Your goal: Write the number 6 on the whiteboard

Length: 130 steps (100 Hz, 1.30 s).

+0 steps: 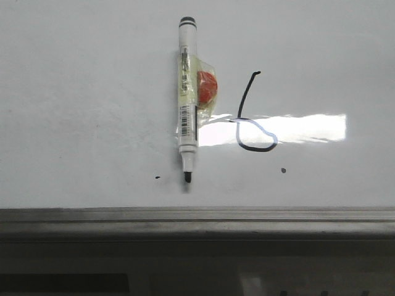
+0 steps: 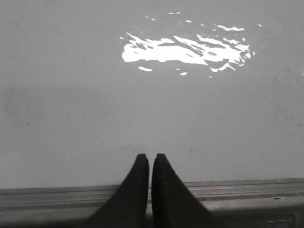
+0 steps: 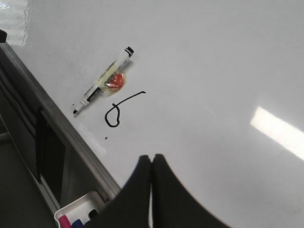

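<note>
The whiteboard point(image 1: 80, 98) fills the front view, with a grey metal rail point(image 1: 197, 216) along its lower edge. A black hand-drawn number 6 point(image 1: 250, 123) is on it, right of centre; it also shows in the right wrist view point(image 3: 118, 108). A white marker point(image 1: 187, 98) with a black tip pointing down lies on the board left of the 6, with an orange piece taped to it point(image 1: 207, 86); it also shows in the right wrist view point(image 3: 102, 80). My left gripper point(image 2: 150, 157) is shut and empty over bare board near the rail. My right gripper point(image 3: 151, 158) is shut and empty, away from the 6.
Two small black dots point(image 1: 283, 170) mark the board below the 6 and left of the marker tip point(image 1: 157, 177). A white tray point(image 3: 78, 213) with coloured markers sits below the board's rail in the right wrist view. Bright glare point(image 1: 296, 128) crosses the board.
</note>
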{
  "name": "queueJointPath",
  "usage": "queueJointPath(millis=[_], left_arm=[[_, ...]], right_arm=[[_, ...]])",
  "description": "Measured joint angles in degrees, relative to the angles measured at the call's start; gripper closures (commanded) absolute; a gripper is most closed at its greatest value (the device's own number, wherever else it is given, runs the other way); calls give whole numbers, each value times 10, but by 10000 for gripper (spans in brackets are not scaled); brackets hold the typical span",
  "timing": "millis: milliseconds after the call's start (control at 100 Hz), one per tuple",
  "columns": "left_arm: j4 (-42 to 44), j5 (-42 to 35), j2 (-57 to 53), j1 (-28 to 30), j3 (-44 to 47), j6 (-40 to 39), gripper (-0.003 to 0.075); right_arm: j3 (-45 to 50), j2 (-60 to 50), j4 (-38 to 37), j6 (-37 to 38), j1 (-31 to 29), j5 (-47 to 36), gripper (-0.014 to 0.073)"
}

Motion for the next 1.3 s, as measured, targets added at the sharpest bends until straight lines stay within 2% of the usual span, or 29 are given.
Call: queueJointPath(millis=[140,250,320,400,510,710,800,880,990,1210,1300], left_arm=[[0,0,0,0,0,0,741],[0,0,0,0,0,0,741],[0,0,0,0,0,0,741],[0,0,0,0,0,0,741],[0,0,0,0,0,0,741],[0,0,0,0,0,0,741],[0,0,0,0,0,0,741],[0,0,0,0,0,0,741],[0,1,0,0,0,0,741],[0,1,0,0,0,0,741],[0,1,0,0,0,0,741]], right_arm=[[1,0,-1,0,0,3,657],[25,0,-38,0,-10,4,657],[57,0,-54,0,-23,-34,657],[97,1,-85,17,-51,-118,657],[156,3,-88,76,-126,-232,657],[286,3,33,98,-325,-390,657],[342,4,60,102,-396,-464,657],[353,5,65,102,-442,-462,657],[353,5,69,102,-470,-452,657],[353,-3,73,104,-480,-339,657],[353,-4,73,104,-480,-335,657]])
